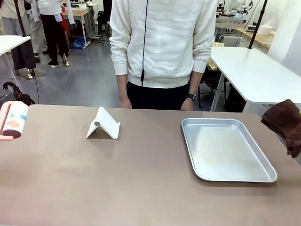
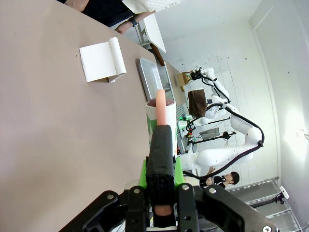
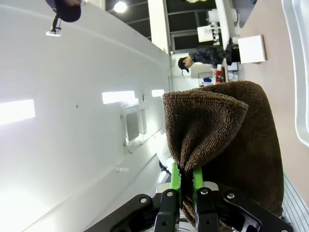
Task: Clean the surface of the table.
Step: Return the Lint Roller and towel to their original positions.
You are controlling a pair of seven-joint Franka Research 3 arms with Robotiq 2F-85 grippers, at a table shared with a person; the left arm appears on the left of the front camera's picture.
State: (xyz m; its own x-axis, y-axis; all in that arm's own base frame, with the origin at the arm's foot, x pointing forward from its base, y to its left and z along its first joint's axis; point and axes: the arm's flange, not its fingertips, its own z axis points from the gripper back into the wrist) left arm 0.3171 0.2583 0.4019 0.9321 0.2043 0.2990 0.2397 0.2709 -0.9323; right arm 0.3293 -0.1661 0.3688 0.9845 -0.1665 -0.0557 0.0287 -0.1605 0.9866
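The table (image 1: pixel 141 183) is a wide taupe-brown top. At its left edge a lint roller (image 1: pixel 12 121) with a pink handle and a white roll hangs well above the surface. In the left wrist view my left gripper (image 2: pixel 161 181) is shut on the roller's pink handle (image 2: pixel 161 108), above the table (image 2: pixel 58 135). At the right edge a brown cloth (image 1: pixel 284 125) hangs in the air. In the right wrist view my right gripper (image 3: pixel 187 179) is shut on a fold of that brown cloth (image 3: pixel 227 140).
A white folded stand (image 1: pixel 103 125) sits left of centre. A shiny metal tray (image 1: pixel 263 175) lies at the right, with nothing in it. A person in a white sweater (image 1: pixel 160 42) stands at the far edge, hands down. White tables stand behind.
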